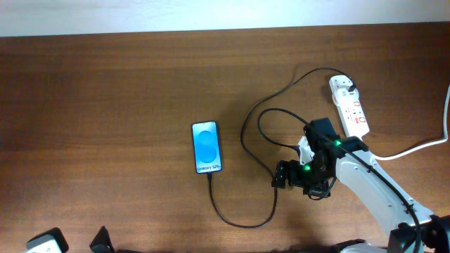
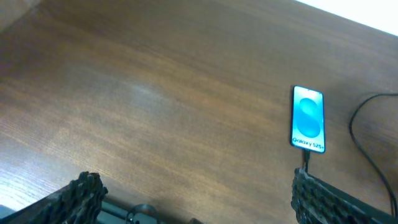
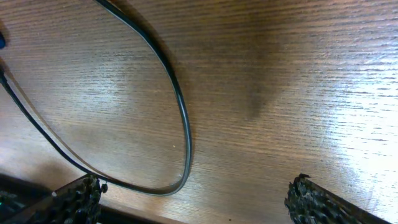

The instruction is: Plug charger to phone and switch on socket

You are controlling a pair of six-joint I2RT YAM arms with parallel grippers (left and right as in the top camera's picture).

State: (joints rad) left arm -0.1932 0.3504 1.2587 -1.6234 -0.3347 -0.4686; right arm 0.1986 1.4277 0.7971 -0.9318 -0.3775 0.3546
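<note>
Right pincer (image 3: 194,198) wide apart and empty above the charger (image 3: 181,112); left pincer (image 2: 196,198) equally wide, empty.

There was one slim blue-screened smartphone (image 1: 206,147), one long thin black charger cable (image 1: 247,225) and one white elongated power strip (image 1: 349,106).

Phone (image 1: 206,147) w/ bright blue screen, darker oval, dark txt, blk edges, table (image 1: 105,105) around it brown wood grain, charger (image 3: 186,130) cable blk, socket (image 1: 349,107) right of phone white w/ red switches
</note>
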